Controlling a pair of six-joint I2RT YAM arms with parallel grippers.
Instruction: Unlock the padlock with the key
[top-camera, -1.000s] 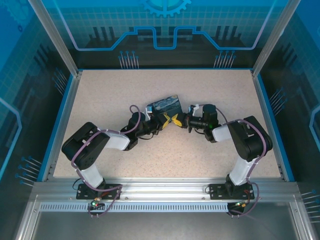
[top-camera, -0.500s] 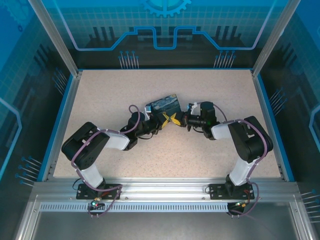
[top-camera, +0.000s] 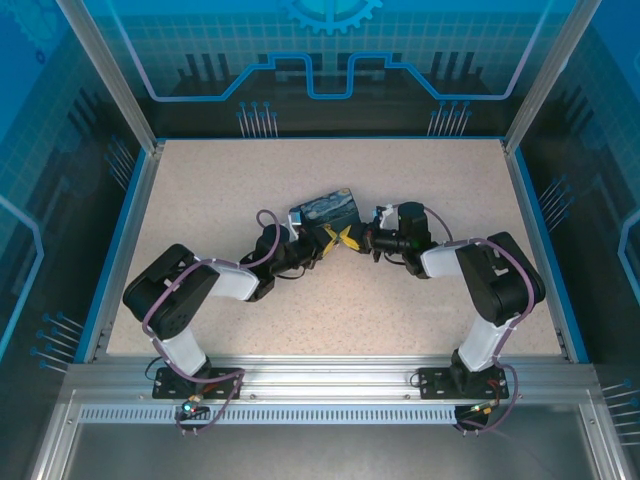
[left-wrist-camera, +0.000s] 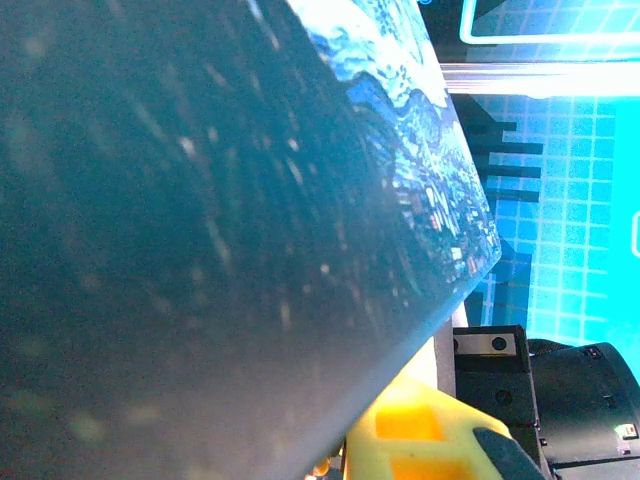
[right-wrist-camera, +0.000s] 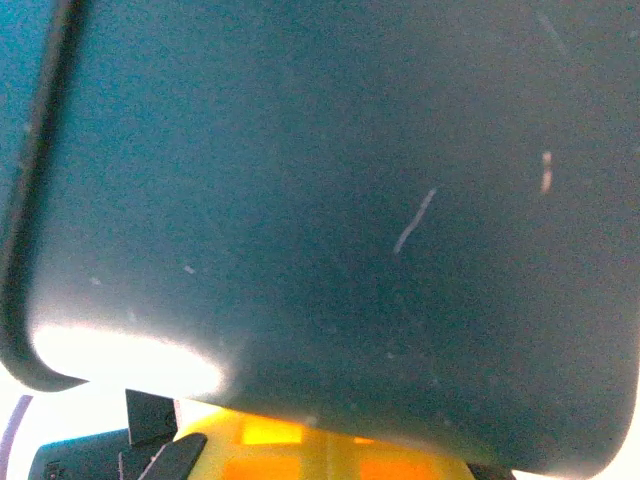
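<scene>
1. Reaching in from either side, the two white-and-black arms meet over the middle of the speckled beige table (top-camera: 420, 320). Their yellow-fingered tips come together at a rectangular tin box painted with a swirling blue-and-yellow night sky (top-camera: 325, 207).
2. From above, the left gripper (top-camera: 329, 239) points up and to the right and the right gripper (top-camera: 351, 237) points left. Their yellow fingers cross in a small X at the tin box's near edge, though I cannot tell whether they touch it.
3. The tin box sits askew, its long side slanting up to the right, near the table's centre and well apart from the blue-edged walls.
4. The left gripper's jaws are drawn nearly together, clenched. What they pinch, if anything, I cannot tell.
5. The right gripper's jaws are fully clenched. Whether something thin sits between them, I cannot tell.
6. In the left wrist view, the tin box (left-wrist-camera: 230, 230) looms close and blurred, a dark face on the left and the painted side running down its right edge. Under its lower corner sits a yellow finger (left-wrist-camera: 415, 440) with a grey tip. Beyond that is a black housing (left-wrist-camera: 540, 390) with screw heads.
7. In the right wrist view, a plain dark teal face of the tin box (right-wrist-camera: 350, 200) shows a rounded corner at lower left and a few pale scratches. A yellow finger (right-wrist-camera: 300, 448) peeks out below its edge.
8. The tiny teal-bodied padlock with its silvery shackle and the small thin metal key are too small to pick out from above. The tin box also stands close before both wrist cameras, so I cannot tell where either sits.
</scene>
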